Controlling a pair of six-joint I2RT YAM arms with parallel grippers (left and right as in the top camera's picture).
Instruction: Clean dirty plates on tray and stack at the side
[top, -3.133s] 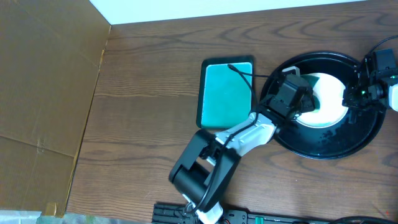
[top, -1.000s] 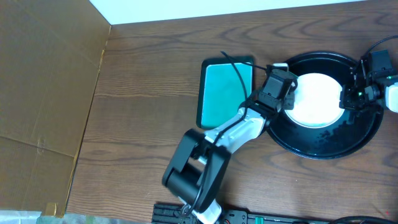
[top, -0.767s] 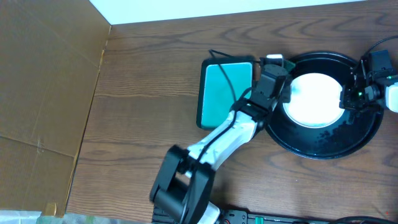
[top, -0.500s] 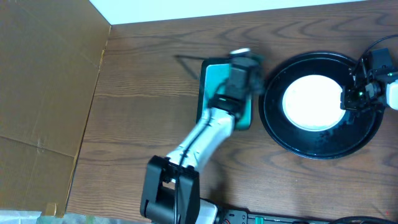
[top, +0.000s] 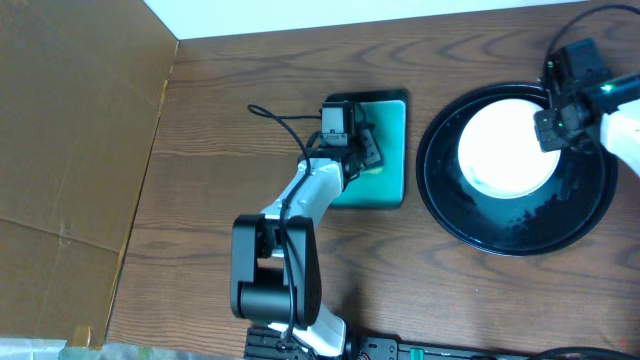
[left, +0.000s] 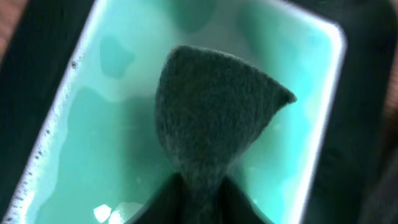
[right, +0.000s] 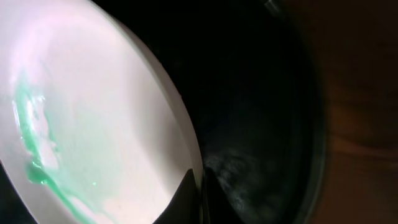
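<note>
Left arm, change: the left claw (left: 199, 190) is no longer over the black tray (top: 520, 238). It now hangs above the teal sponge tray (left: 87, 143), well apart from the plate.
Left claw, grip: it is clenched on the narrow neck of a dark scouring pad (left: 214, 118), which fans out over the wet teal floor. Whether the pinch is starting to slacken cannot be told.
Right arm, change: the right claw (right: 198, 186) has shifted from the black tray's right side up toward its far-right rim.
Right claw, grip: it is clamped on the edge of the white plate (right: 106, 106), with one finger on each side of the rim.
Plate position: the plate is inside the black tray, toward the far side. It may be tipped up at the held edge, but that is not certain.
Meaning for the task: wiping this plate looks finished and the pad is back at its tray. Carrying the plate out to the side is the likely next step, and no plate stands outside the tray yet.
Concern: a green smear (right: 34, 137) still shows on the plate's face, so it may not be fully clean.
Hidden: the overhead view shows only one pale disc, and any plates beneath it cannot be made out. The left fingers are cut off at the bottom of the frame. The black tray's floor is too dark to read in the right wrist view.
</note>
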